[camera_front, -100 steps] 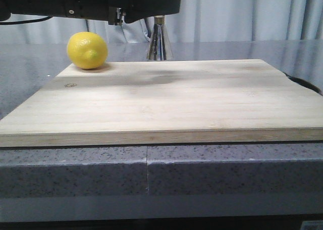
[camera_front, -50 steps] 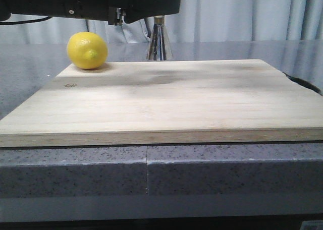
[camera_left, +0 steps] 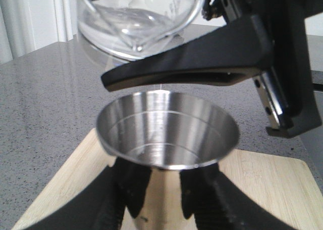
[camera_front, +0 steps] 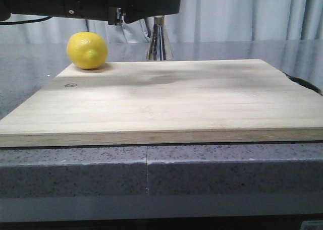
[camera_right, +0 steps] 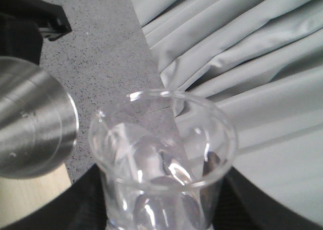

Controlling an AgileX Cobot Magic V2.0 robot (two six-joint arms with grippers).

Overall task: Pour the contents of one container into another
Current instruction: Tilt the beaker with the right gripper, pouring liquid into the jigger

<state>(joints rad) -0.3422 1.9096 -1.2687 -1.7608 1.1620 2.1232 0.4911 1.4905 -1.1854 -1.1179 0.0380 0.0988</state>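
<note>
Left gripper point(camera_left: 161, 210) clamped on steel jigger point(camera_left: 167, 130), fingers either side of its upper cone; jigger upright, just behind far edge of cutting board point(camera_front: 166, 101). Right gripper point(camera_right: 156, 217) closed round base of glass beaker point(camera_right: 162, 157) (tilted, clear liquid inside), beaker held above jigger mouth, not touching. Lemon point(camera_front: 87, 50) on board's far left corner, near jigger.

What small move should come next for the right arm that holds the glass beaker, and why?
Probably tip the beaker a little further. In the left wrist view it hangs tilted just above the open mouth of the jigger, clear liquid pooled at its low edge, and the jigger's bowl looks dry.
</note>
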